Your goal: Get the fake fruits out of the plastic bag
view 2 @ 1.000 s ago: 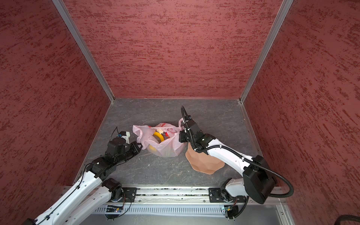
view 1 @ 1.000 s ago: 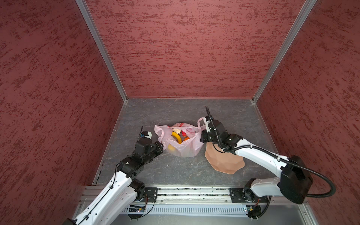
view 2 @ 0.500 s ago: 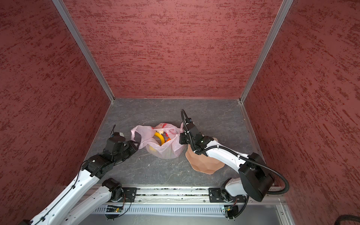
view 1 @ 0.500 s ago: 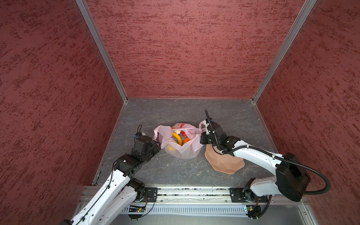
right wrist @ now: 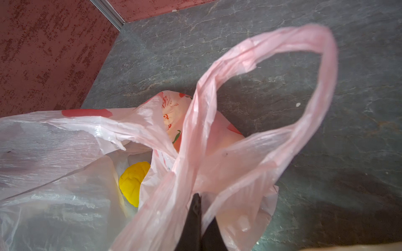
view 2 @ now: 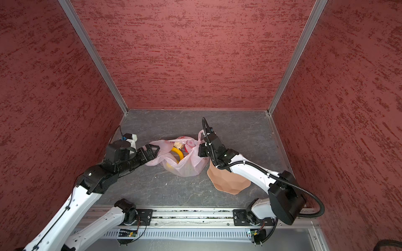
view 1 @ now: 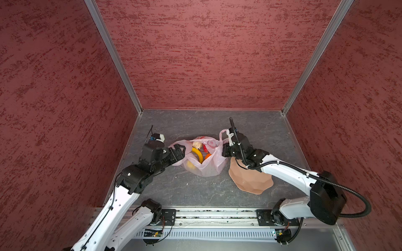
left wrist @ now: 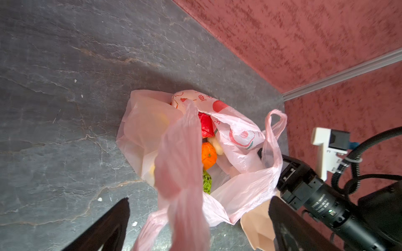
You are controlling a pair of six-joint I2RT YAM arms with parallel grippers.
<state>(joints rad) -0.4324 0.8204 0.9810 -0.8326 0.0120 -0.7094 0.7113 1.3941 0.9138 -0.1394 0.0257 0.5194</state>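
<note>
While its two black fingers press together with no gap between them, the right pincer (right wrist: 196, 200) has hold of the thin, translucent pale-pink plastic bag (right wrist: 54, 152) at the root of one loop handle (right wrist: 322, 87), whose loop stands free beyond the fingertips. The left pincer (left wrist: 199, 202) stands wide open at the bag's opposite side. The other handle strip (left wrist: 180, 163) hangs between its spread fingers, and whether it touches either one is hard to say.

Between the two pincers the bag sits on the dark grey, stone-patterned surface (view 1: 195, 195), its mouth gaping upward in both top views. The fake fruits (view 2: 176, 152) lie inside it:
- a curved yellow banana (view 1: 196, 152)
- a cream lumpy piece (view 1: 197, 143) near the far rim
- a red textured ball (left wrist: 205, 128)
- a small orange (left wrist: 208, 155)
- a green lattice ball (left wrist: 207, 181)
- a yellow lumpy lemon (right wrist: 132, 182)

Just beside the bag, partly under the right arm, a tan wavy-edged faceted dish (view 1: 250, 178) rests on the surface, its nearest edge touching or almost touching the plastic.
</note>
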